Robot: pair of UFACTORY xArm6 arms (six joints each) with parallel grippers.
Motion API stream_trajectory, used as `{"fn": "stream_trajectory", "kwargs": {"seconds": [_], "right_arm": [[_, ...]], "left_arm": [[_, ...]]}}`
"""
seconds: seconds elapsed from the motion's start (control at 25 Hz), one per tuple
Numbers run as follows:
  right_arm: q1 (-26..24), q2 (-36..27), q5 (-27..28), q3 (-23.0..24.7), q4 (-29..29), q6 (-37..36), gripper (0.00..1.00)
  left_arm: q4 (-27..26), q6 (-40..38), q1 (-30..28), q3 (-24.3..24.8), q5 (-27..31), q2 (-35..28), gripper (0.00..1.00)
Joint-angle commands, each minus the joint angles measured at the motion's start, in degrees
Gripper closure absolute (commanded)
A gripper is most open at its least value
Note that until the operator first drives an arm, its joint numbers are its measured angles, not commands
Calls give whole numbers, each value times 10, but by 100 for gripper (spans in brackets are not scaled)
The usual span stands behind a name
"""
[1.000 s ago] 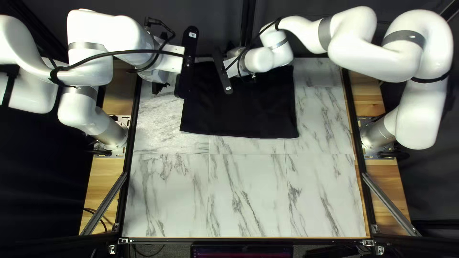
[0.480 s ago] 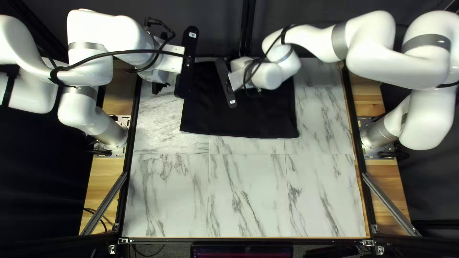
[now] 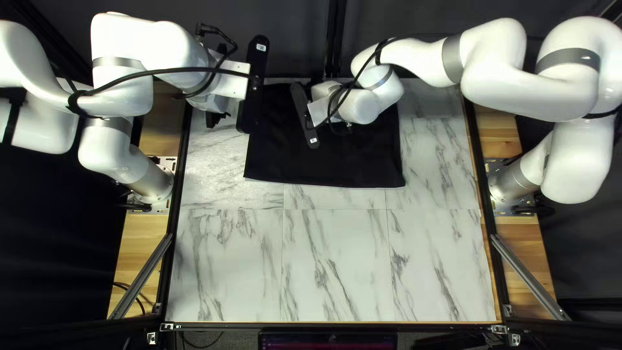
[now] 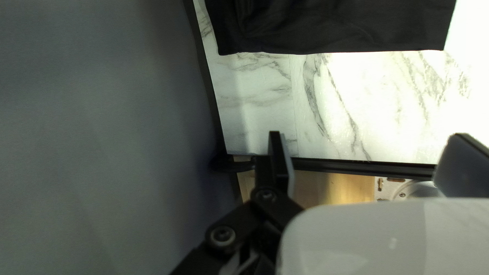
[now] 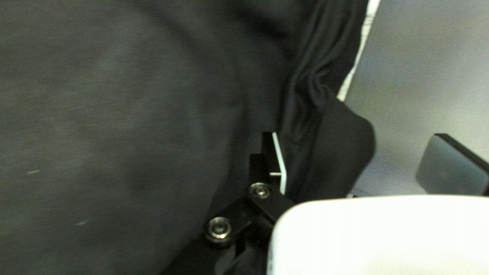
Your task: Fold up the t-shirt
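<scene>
1. One black t-shirt (image 3: 350, 159), laid on our marble-patterned counter (image 3: 337, 272), upper centre of the top left view.
2. Our left tool (image 3: 217, 119), upper left of same: fingers wide apart, nothing gripped.
3. Our right tool (image 3: 343, 125), above the t-shirt: fingers wide apart, nothing gripped.

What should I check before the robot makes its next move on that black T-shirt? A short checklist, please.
1. Black T-shirt lying on the table: ok.
2. Shirt edge nearest the overhead camera fairly straight: ok.
3. Left end effector open, with no cloth gripped: ok.
4. Right end effector open, fingers wide apart: ok.
5. Cloth smooth around the right end effector: not ok; ridges of bunched fabric show there.
6. Right end effector low enough to touch the cloth: cannot tell; the views don't settle its height.
</scene>
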Motion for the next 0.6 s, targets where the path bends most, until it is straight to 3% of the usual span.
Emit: {"fn": "stream_trajectory", "kwargs": {"seconds": [0.04, 0.24, 0.44, 0.52, 0.6], "right_arm": [[-9, 15, 4, -17, -34, 20, 0], [0, 18, 27, -19, -86, 75, 0], [36, -30, 62, 22, -105, 109, 0], [50, -64, 71, 46, -97, 105, 0], [62, -103, 71, 71, -50, 69, 0]], "left_arm": [[0, 0, 0, 0, 0, 0, 0], [0, 0, 0, 0, 0, 0, 0], [0, 0, 0, 0, 0, 0, 0], [0, 0, 0, 0, 0, 0, 0], [0, 0, 0, 0, 0, 0, 0]]}}
